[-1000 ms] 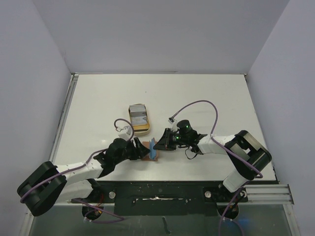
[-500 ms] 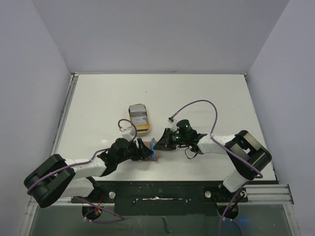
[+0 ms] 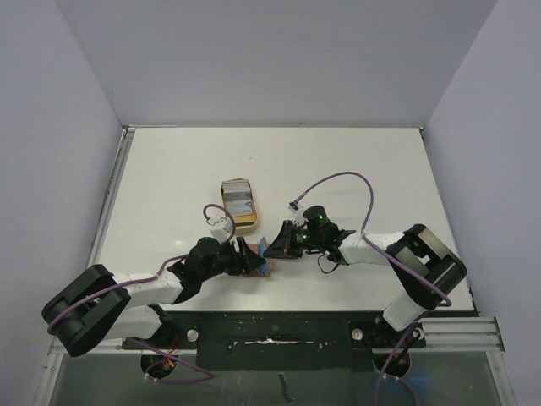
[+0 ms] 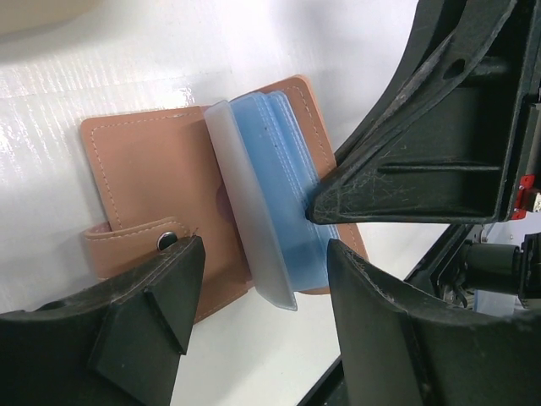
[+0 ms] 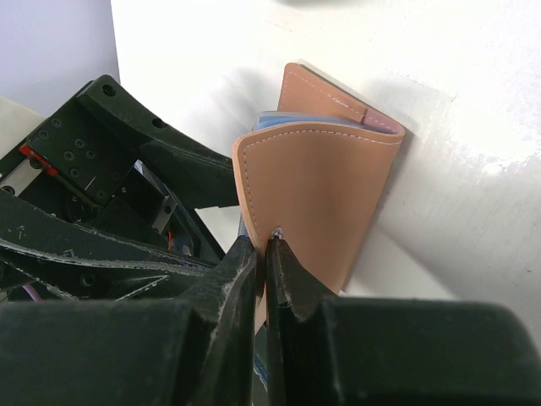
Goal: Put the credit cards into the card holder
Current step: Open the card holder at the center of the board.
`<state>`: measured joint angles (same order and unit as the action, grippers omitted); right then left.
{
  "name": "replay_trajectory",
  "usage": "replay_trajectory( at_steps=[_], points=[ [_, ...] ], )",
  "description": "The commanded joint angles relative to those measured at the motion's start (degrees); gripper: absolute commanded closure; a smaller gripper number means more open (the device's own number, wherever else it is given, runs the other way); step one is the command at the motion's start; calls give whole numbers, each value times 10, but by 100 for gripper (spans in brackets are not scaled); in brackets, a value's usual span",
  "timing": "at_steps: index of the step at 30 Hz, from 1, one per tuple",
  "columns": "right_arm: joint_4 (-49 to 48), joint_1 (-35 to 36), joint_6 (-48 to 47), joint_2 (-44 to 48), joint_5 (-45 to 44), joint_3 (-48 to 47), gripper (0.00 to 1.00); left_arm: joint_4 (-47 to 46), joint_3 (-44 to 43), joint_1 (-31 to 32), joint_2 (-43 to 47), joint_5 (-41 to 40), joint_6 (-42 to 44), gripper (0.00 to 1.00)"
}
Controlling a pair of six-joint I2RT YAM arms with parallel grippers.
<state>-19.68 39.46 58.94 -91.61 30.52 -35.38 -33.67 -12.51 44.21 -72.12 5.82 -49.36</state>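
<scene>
We saw a white desk (image 3: pixel 355 169) between pale lilac walls (image 3: pixel 279 59); left fingers (image 4: pixel 152 292) stood wide astride the brown wallet (image 4: pixel 144 178), right fingers (image 5: pixel 238 275) pinching its cover.

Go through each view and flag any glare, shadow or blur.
Top external: even light, sharp, but the card holder is tiny. Left wrist: glare streaks on the table; near fingers slightly soft. Right wrist: own fingers blurred; holder throws a soft shadow.
</scene>
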Motion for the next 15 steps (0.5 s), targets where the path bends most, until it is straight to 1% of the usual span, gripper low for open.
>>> replay_trajectory(
  at_steps=[1,6,10,15],
  points=[
    [14,5,-10,2,-5,-4,100,-22,-3,3,-4,-10,1,41],
    [11,5,-8,5,-6,0,100,-18,3,3,-2,-18,1,44],
    [10,5,-7,4,-6,1,100,-9,4,3,0,-26,5,50],
    [8,5,-7,1,-4,0,100,-5,4,3,-13,-31,8,51]
  ],
)
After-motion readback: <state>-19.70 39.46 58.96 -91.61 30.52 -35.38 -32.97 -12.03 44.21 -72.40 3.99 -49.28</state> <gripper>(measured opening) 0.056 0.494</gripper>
